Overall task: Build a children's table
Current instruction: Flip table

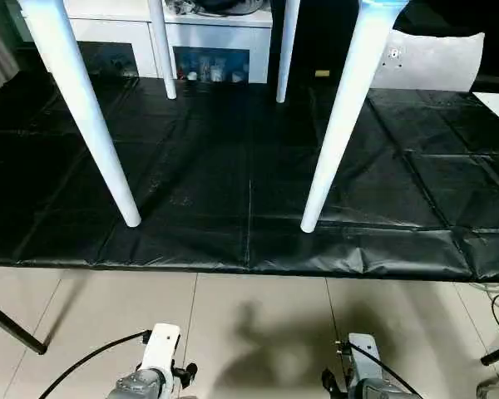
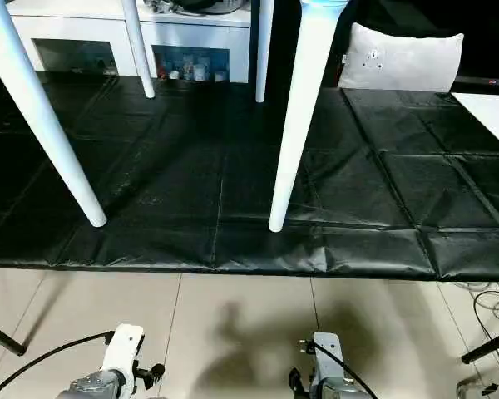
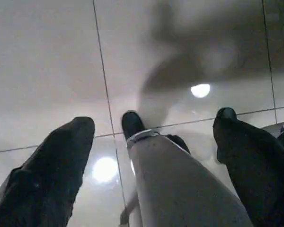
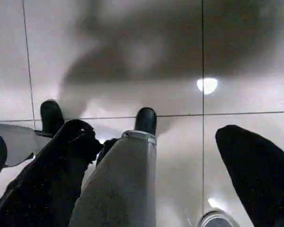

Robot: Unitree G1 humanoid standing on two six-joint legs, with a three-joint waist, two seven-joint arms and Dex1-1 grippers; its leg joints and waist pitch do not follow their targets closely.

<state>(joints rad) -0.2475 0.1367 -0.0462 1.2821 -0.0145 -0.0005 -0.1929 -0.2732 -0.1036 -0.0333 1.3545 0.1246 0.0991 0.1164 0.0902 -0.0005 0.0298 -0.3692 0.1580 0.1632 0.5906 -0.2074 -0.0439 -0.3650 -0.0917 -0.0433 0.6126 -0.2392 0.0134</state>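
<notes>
Head stereo pair faces forward-down over black mat (image 1: 249, 174); both wrist cameras face floor tiles (image 3: 47, 61) close.

Children's table, standing upright on the black mat (image 1: 382, 191): four tapered white legs splay outward, near-left leg (image 1: 83, 108), near-right leg (image 1: 341, 116), far-left leg (image 1: 162, 50), far-right leg (image 1: 286, 50). The tabletop, presumably above, lies beyond the frame.

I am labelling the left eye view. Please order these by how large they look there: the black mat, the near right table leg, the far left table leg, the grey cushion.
1. Black mat
2. Near right table leg
3. Grey cushion
4. Far left table leg

The far leg looks small partly because it stands farther from the camera.
</notes>
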